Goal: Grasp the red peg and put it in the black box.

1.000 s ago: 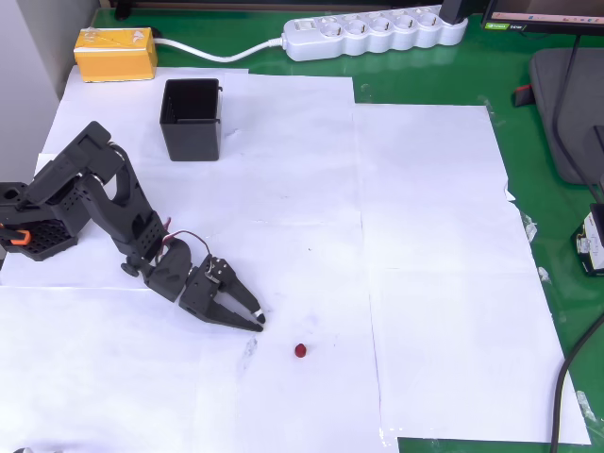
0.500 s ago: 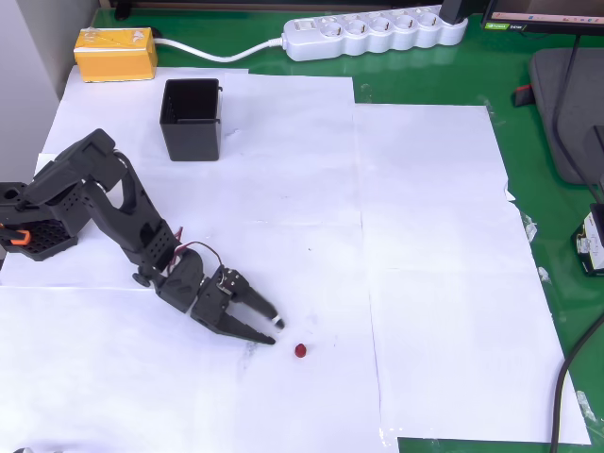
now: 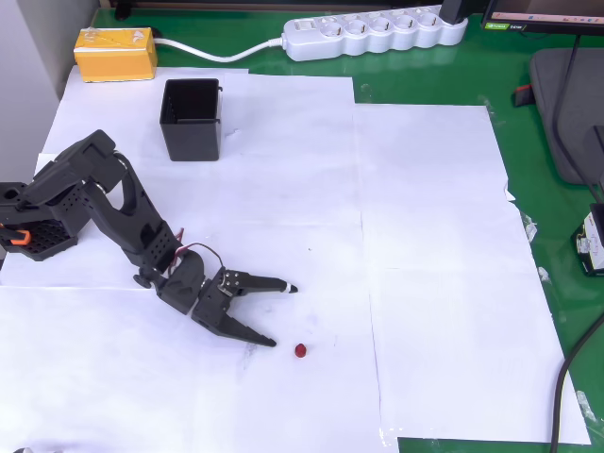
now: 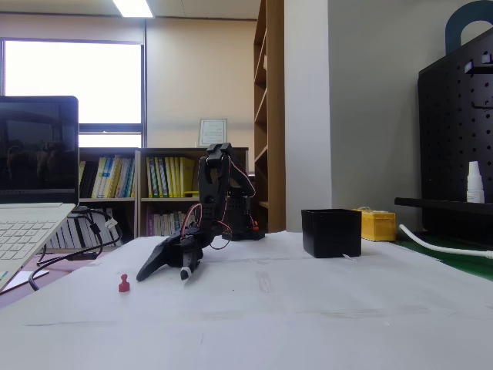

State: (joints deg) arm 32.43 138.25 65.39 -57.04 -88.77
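The red peg (image 3: 300, 351) is a tiny dark-red stub standing on the white paper; in the fixed view the peg (image 4: 123, 284) sits low at the left. My black gripper (image 3: 282, 314) hangs just left of and above it, open, with one finger (image 3: 274, 284) pointing right and the other finger (image 3: 255, 336) reaching toward the peg, a short gap away. Nothing is between the fingers. In the fixed view the gripper (image 4: 165, 268) rests low near the paper, right of the peg. The black box (image 3: 192, 119) stands upright at the upper left, empty; it is also the box (image 4: 331, 232) right of the arm.
A yellow block (image 3: 115, 53) lies beyond the box, and a white power strip (image 3: 373, 32) runs along the far edge. The arm's base (image 3: 33, 226) sits at the left edge. White paper sheets (image 3: 434, 236) cover the green mat. A laptop (image 4: 35, 193) stands at the left.
The gripper moved right and down toward the peg, then spread its fingers from nearly closed to wide open. The peg has not moved.
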